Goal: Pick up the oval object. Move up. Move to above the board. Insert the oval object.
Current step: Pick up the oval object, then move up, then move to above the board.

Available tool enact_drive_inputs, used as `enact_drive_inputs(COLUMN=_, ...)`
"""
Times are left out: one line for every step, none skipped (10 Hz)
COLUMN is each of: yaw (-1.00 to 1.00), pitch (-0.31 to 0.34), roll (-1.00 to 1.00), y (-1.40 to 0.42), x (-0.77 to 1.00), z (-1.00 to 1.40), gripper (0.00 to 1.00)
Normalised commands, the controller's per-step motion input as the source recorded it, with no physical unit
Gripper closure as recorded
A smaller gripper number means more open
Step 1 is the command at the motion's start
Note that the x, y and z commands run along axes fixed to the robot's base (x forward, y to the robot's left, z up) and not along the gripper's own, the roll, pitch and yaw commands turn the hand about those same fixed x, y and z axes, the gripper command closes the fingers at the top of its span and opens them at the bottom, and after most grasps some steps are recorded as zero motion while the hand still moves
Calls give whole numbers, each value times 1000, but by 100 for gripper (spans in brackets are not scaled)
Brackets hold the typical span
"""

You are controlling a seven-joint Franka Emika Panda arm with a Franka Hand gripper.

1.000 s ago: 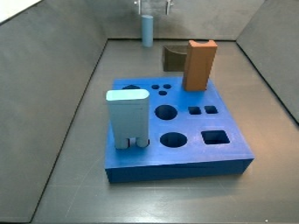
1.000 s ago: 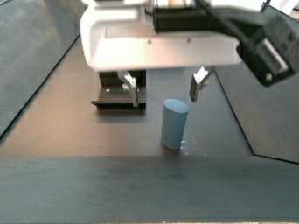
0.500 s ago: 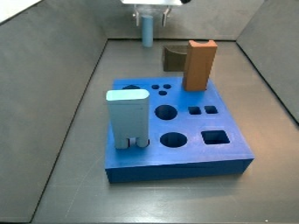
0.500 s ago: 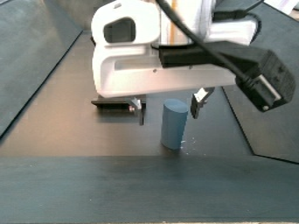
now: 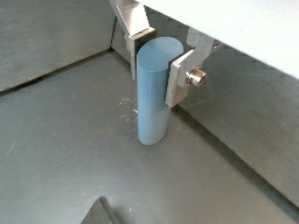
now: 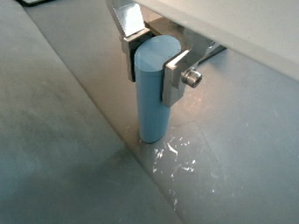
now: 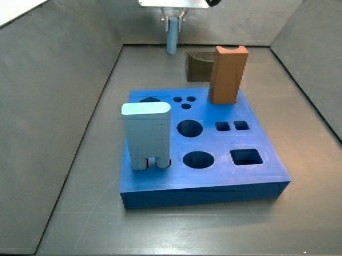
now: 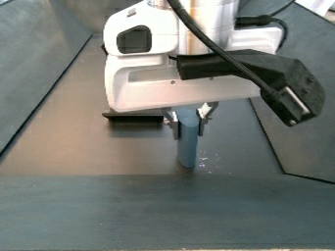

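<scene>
The oval object (image 5: 152,105) is a slim light-blue peg standing upright on the grey floor at the far end of the bin, and it shows in both wrist views (image 6: 151,101) and both side views (image 7: 171,40) (image 8: 189,149). My gripper (image 5: 158,59) is around its top, and both silver fingers (image 5: 183,77) press its sides; this also shows in a wrist view (image 6: 155,59). The gripper is above the peg in both side views (image 7: 171,16) (image 8: 189,118). The peg's foot rests on the floor. The bright-blue board (image 7: 254,178) lies well away, nearer the front.
On the board stand a pale-blue rectangular block (image 7: 146,135) and an orange-brown tall block (image 7: 227,75). The dark fixture (image 7: 199,68) stands behind the board and shows in a side view (image 8: 128,116). Sloped grey walls close in on the peg.
The gripper has come down over the peg's top and its fingers have closed from apart to against the peg's sides. The peg has shifted slightly.
</scene>
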Motion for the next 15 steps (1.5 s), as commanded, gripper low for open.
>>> enact_drive_inputs(yaw=0, pitch=0, roll=0, y=0, x=0, z=0, gripper=100)
enact_drive_inputs(yaw=0, pitch=0, roll=0, y=0, x=0, z=0, gripper=100)
enact_drive_inputs(yaw=0, pitch=0, roll=0, y=0, x=0, z=0, gripper=100)
enact_drive_inputs(yaw=0, pitch=0, roll=0, y=0, x=0, z=0, gripper=100)
enact_drive_inputs(yaw=0, pitch=0, roll=0, y=0, x=0, z=0, gripper=100)
enact_drive_inputs(yaw=0, pitch=0, roll=0, y=0, x=0, z=0, gripper=100)
enact_drive_inputs(yaw=0, pitch=0, roll=0, y=0, x=0, z=0, gripper=100)
enact_drive_inputs(yaw=0, pitch=0, roll=0, y=0, x=0, z=0, gripper=100)
enact_drive_inputs(yaw=0, pitch=0, roll=0, y=0, x=0, z=833, gripper=100)
enact_drive_inputs(yaw=-12, pitch=-3, roll=-7, y=-24, x=18, z=842, gripper=100)
enact_drive_inputs(yaw=-14, pitch=23, roll=6, y=-17, x=-5, z=735, gripper=100)
enact_drive_inputs(yaw=-14, pitch=50, roll=34, y=-9, x=-13, z=554, gripper=100)
enact_drive_inputs(yaw=-10, pitch=69, roll=50, y=-9, x=-14, z=411, gripper=100)
enact_drive_inputs(yaw=-3, pitch=75, roll=62, y=-7, x=-12, z=313, gripper=100)
enact_drive_inputs(yaw=-134, pitch=-179, roll=184, y=172, x=-257, z=1000, gripper=100)
